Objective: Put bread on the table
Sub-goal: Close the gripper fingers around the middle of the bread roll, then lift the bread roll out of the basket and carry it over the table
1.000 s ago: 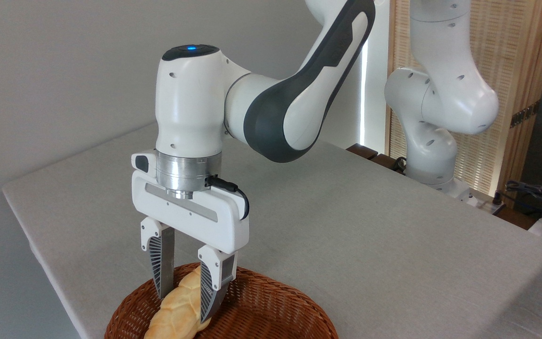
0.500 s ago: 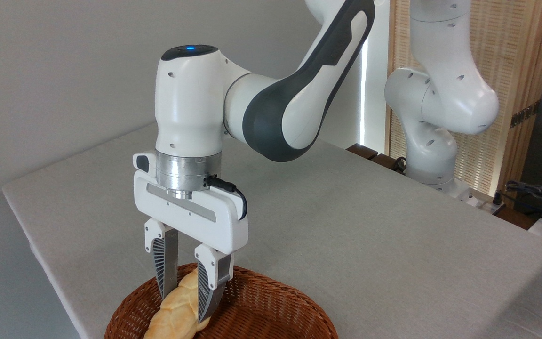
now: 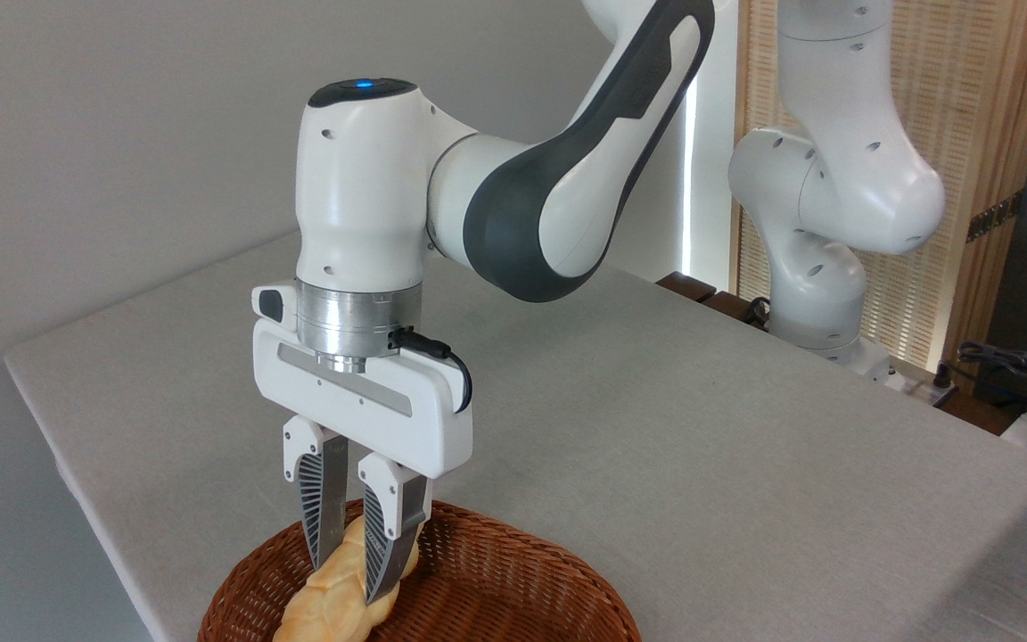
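Note:
The bread (image 3: 331, 602), a golden-yellow twisted roll, sits inside the brown wicker basket (image 3: 513, 593) at the bottom of the view, its near end cut off by the frame edge. My gripper (image 3: 349, 575) points straight down into the basket, and its two ribbed fingers (image 3: 316, 513) are closing on the roll's middle. The roll still looks low in the basket; whether it touches the bottom is hidden. The light-grey table (image 3: 656, 428) spreads out behind and to the right of the basket.
The arm's white base (image 3: 821, 267) stands at the table's far right edge. Cables and dark gear (image 3: 1026, 374) lie off the table at the right. A bamboo screen (image 3: 968, 134) hangs behind.
The fingers have closed in from either side of the bread. The hand has stayed at about the same height.

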Motion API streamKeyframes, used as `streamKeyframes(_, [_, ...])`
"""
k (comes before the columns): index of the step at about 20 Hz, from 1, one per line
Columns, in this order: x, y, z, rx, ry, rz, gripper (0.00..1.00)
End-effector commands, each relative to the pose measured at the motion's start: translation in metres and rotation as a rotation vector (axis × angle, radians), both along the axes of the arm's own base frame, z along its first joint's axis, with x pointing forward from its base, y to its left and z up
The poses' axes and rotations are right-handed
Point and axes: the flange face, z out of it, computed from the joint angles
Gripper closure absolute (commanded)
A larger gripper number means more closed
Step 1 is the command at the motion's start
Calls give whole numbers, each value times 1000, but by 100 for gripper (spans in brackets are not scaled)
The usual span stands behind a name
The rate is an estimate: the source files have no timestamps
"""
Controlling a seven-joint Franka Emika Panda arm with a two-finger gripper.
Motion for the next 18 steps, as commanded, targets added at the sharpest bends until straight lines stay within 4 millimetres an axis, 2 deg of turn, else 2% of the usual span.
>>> streamKeyframes(1, [-2,4,19,8,-46,-5,50])
streamKeyframes(7, [-22,-7,79,-49,-107,12,49])
streamKeyframes(10, [-39,-38,96,-52,-49,-37,47])
streamKeyframes(12, [-54,-68,99,-63,24,-80,47])
streamKeyframes(16, [-84,-110,100,-83,170,-142,44])
streamKeyframes(18, [-96,-125,94,-107,236,-158,42])
